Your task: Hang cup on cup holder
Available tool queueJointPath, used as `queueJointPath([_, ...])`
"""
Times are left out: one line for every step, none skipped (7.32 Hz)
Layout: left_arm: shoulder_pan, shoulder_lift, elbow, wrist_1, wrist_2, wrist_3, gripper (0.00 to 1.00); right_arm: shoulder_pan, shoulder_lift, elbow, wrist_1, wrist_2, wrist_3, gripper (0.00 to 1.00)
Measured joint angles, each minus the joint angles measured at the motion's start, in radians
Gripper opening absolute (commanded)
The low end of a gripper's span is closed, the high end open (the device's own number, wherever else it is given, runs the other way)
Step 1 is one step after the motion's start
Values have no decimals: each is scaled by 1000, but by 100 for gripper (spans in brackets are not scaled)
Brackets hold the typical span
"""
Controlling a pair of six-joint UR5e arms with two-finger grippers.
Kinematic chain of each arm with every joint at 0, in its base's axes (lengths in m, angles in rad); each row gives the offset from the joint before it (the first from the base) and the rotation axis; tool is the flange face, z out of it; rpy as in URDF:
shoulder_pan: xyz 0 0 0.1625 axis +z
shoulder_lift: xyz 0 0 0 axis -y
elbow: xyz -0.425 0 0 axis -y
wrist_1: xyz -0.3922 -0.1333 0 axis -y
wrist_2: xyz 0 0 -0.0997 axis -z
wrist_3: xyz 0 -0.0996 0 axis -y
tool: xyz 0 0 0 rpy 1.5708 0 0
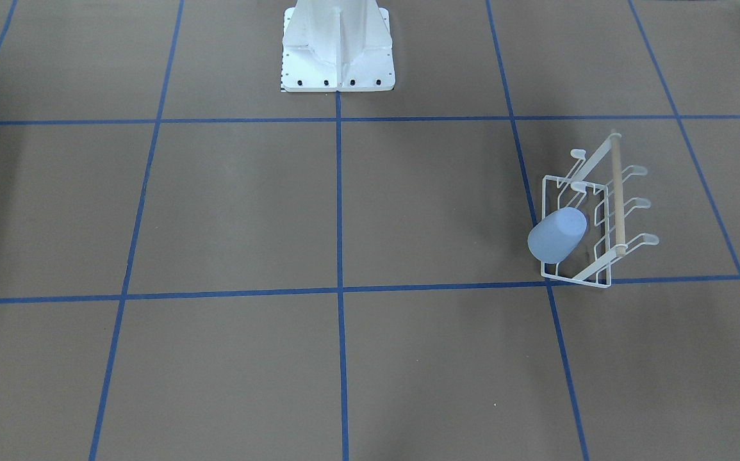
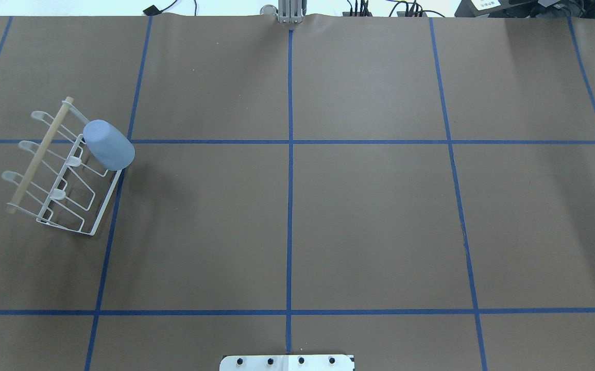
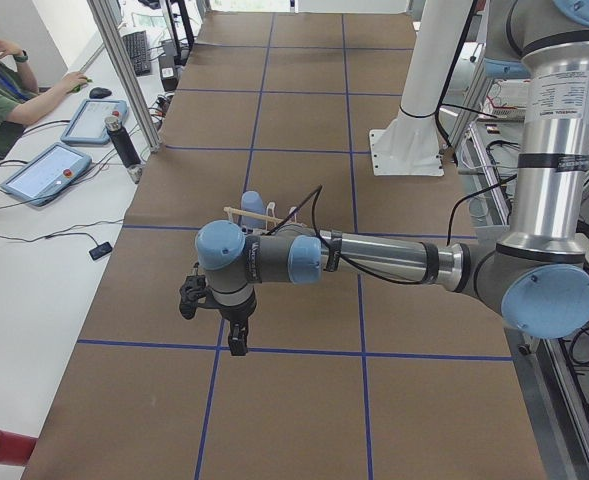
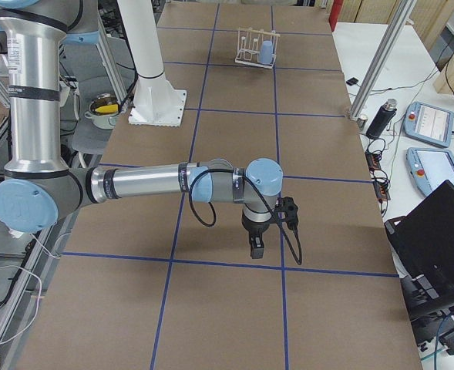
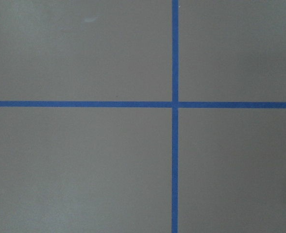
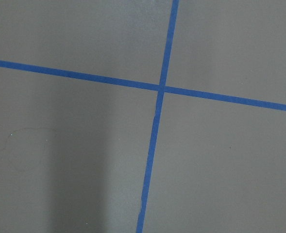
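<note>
Cup (image 1: 557, 235) hangs tilted, mouth down, on cup holder (image 1: 617, 192).

You have the left arm (image 3: 394, 262) stretched out level, its wrist bent so the left gripper (image 3: 236, 343) points straight down. The right arm (image 4: 142, 183) mirrors it, the right gripper (image 4: 257, 249) also pointing down. You can't judge either gripper's jaws from these side views.

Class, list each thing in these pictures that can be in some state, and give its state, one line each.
cup: upside down, tilted, hung on an end prong of the cup holder.
cup holder: standing upright, five prongs bare.
left gripper: away from the cup holder; open or shut cannot be told.
right gripper: far from the cup holder; open or shut cannot be told.
</note>
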Motion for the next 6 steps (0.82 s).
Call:
queueJointPath([-8,6,4,-1,-1,0,98,2,-1,-2,0,0,1,100])
queueJointPath([-11,9,7,-1,-1,-1,98,5,-1,-2,0,0,2,100])
queueJointPath([-11,10,11,-1,-1,-1,98,8,-2,-1,0,0,2,100])
queueJointPath([-11,10,14,-2,-1,-1,98,11,-2,0,0,0,2,100])
queueJointPath([-11,9,16,-2,-1,-1,98,13,-1,1,0,-1,2,100])
queueJointPath([-10,9,17,-2,-1,-1,98,14,0,3,0,-1,2,100])
